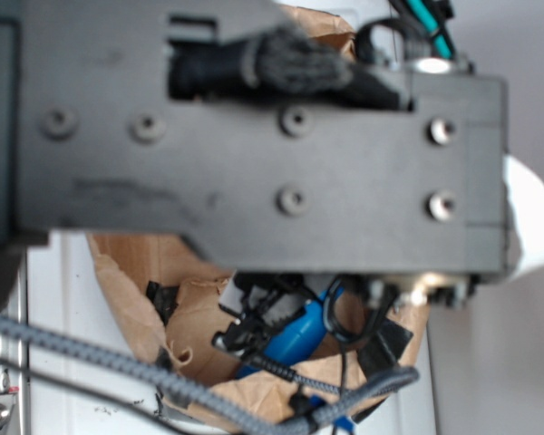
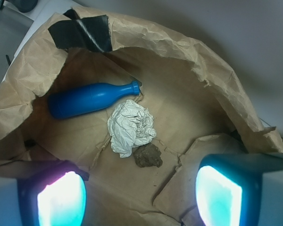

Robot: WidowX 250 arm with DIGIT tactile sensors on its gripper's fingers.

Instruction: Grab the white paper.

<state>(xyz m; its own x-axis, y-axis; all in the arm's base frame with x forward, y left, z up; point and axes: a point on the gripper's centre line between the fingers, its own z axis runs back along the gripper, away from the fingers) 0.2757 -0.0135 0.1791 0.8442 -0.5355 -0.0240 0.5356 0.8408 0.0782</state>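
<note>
The white paper (image 2: 130, 126) is a crumpled off-white ball lying on the floor of an open brown paper bag (image 2: 188, 56) in the wrist view. It touches a dark brown lump (image 2: 148, 156) at its lower right. My gripper (image 2: 139, 195) hangs above the bag floor, nearer the camera than the paper. It is open wide, and its two glowing fingertips (image 2: 61, 200) have nothing between them. In the exterior view the arm's dark body (image 1: 254, 136) fills most of the frame and hides part of the white paper.
A blue plastic bottle (image 2: 89, 99) lies on its side just behind the paper, also seen as the blue bottle (image 1: 295, 333) below the arm. Black tape (image 2: 82, 30) patches the bag's far rim. The bag walls rise on all sides. Grey cables (image 1: 118, 362) cross the exterior view.
</note>
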